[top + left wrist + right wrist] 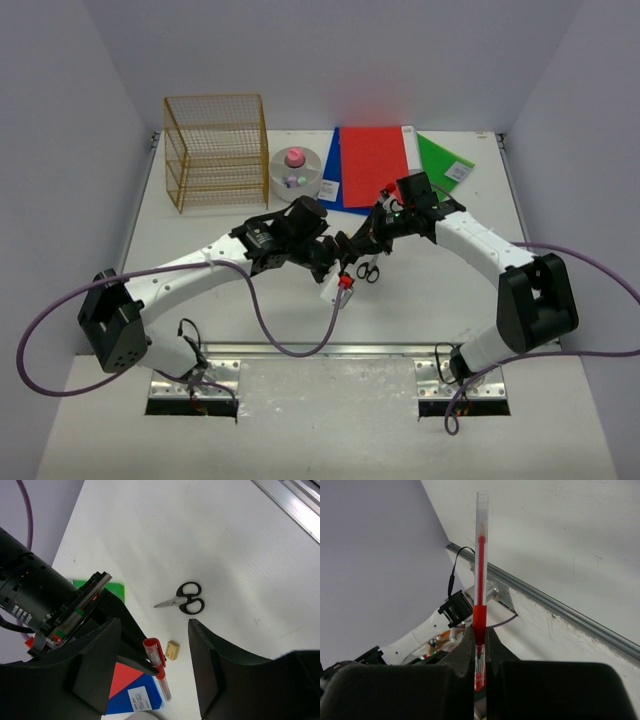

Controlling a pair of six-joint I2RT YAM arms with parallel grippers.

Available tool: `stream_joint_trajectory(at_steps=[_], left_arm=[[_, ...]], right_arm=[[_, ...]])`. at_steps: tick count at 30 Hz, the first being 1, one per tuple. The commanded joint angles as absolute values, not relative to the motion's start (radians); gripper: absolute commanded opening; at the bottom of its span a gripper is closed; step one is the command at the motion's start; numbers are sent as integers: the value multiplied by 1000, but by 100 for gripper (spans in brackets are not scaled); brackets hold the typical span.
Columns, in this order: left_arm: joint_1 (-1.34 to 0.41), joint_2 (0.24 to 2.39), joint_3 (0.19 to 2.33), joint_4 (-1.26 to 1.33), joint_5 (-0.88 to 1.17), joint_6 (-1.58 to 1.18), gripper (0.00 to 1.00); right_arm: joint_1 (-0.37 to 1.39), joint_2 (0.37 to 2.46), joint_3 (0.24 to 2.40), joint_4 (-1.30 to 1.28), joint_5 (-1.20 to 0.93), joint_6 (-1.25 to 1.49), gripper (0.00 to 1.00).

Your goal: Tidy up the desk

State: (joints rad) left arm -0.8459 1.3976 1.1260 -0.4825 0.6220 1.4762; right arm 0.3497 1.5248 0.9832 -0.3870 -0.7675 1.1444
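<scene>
My right gripper (pixel 479 636) is shut on a red pen (pixel 480 555), which sticks straight out from the jaws over the white desk (pixel 560 530). In the top view both grippers meet above the desk's (pixel 430 300) middle, the right gripper (pixel 352 262) holding the pen (pixel 341 289) beside the left gripper (pixel 327 260). In the left wrist view my left gripper (pixel 155 630) is open, with the pen (pixel 160 670) between its fingers (pixel 215 670) and touching neither. Black scissors (pixel 183 600) and a small tan eraser (pixel 172 650) lie on the desk (pixel 225 540) below.
A gold wire rack (pixel 215 150) stands at the back left, with a round white holder (pixel 296 175) beside it. Blue (pixel 333 170), red (pixel 375 165) and green (pixel 442 160) folders lie at the back. Scissors (pixel 368 269) lie under the grippers. A metal rail (pixel 330 350) lines the near edge.
</scene>
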Motion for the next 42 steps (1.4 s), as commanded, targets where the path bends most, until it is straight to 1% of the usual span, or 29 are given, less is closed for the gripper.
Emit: stream_joint_trajectory(at_steps=[1, 6, 10, 13, 20, 32, 36, 37, 40, 41, 42], left_arm=[[-851, 1426, 1183, -480, 629, 1468, 53], [-850, 1444, 1150, -461, 606, 1475, 50], [-850, 1468, 1149, -458, 566, 1443, 42], [-848, 1486, 1161, -472, 550, 1428, 40], [-843, 1496, 1164, -476, 508, 1416, 38], [-834, 1486, 1168, -471, 491, 1433, 38], [-834, 1489, 1170, -466, 482, 1436, 37], [-834, 1491, 1171, -465, 480, 1436, 33], [-834, 1496, 1171, -455, 467, 1434, 17], [-834, 1497, 1168, -442, 461, 1428, 11], [-834, 1497, 1165, -429, 452, 1411, 0]], right_arm=[[374, 1481, 1041, -407, -764, 1051, 0], [388, 1483, 1062, -418, -758, 1011, 0], [400, 1476, 1066, -433, -744, 968, 0], [402, 1471, 1063, -444, -731, 942, 0], [414, 1463, 1065, -478, -699, 877, 0], [432, 1473, 1083, -529, -647, 798, 0], [437, 1476, 1087, -534, -641, 782, 0], [438, 1477, 1091, -534, -642, 779, 0], [443, 1482, 1104, -538, -637, 755, 0], [446, 1482, 1104, -539, -635, 746, 0], [448, 1482, 1104, -541, -637, 743, 0]])
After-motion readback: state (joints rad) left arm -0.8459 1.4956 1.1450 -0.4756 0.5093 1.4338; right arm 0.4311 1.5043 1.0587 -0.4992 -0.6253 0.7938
